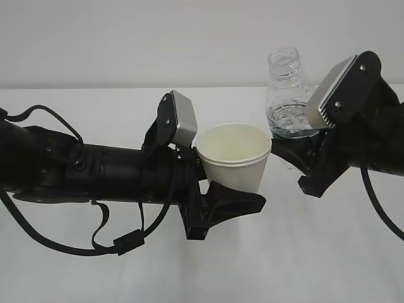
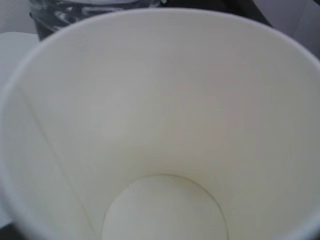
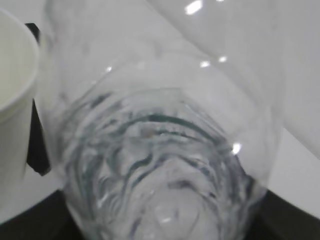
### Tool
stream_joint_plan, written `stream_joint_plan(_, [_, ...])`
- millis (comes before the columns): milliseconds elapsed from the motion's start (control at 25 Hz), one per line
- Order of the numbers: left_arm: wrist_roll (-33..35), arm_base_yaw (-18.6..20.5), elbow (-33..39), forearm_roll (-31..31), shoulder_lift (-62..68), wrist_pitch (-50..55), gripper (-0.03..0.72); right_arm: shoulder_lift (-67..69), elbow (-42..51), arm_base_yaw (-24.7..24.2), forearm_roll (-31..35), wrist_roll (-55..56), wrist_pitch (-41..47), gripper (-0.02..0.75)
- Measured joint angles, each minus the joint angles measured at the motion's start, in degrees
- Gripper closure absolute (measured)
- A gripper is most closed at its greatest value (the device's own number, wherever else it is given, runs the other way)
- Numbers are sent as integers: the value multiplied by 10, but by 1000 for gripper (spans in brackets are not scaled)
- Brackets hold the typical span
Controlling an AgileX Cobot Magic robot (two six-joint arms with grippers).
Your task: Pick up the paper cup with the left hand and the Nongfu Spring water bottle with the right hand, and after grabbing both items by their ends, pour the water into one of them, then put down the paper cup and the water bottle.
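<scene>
Both items lifted and held; pour not yet made, set-down outstanding.

Your table (image 1: 202, 278) carries nothing in the exterior view: both items are in the air above it. Your left hand (image 1: 95, 173) enters from the left of the frame, its gripper (image 1: 230, 183) closed on the lower part of the paper cup (image 1: 233, 154), which stands upright at frame centre. The left wrist view shows the cup's inside dry and empty. Your right hand (image 1: 360, 136) enters from the right, its gripper (image 1: 297, 148) clamped round the base of the Nongfu Spring water bottle (image 1: 287, 95). The bottle stands upright, neck open, just right of the cup at upper centre, apart from it. Pick-up is judged complete. Remaining: tilt the bottle over the cup, then put both down. Water level in the bottle cannot be confirmed.
</scene>
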Motion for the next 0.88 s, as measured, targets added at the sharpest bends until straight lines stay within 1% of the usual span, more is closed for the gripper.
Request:
stream_joint_plan(160, [-2,0,0,1,0,5,226,0,14,0,73,-76,-13,268])
stream_joint_plan(280, [-2,0,0,3,0,8,226,0,18,0,98,-125,-13,268])
stream_joint_plan(600, [-3,0,0,10,0,8,226,0,18,0,107,-242,-5,268])
stream_joint_plan(880, [-3,0,0,38,0,8,226,0,18,0,109,-311,6,268])
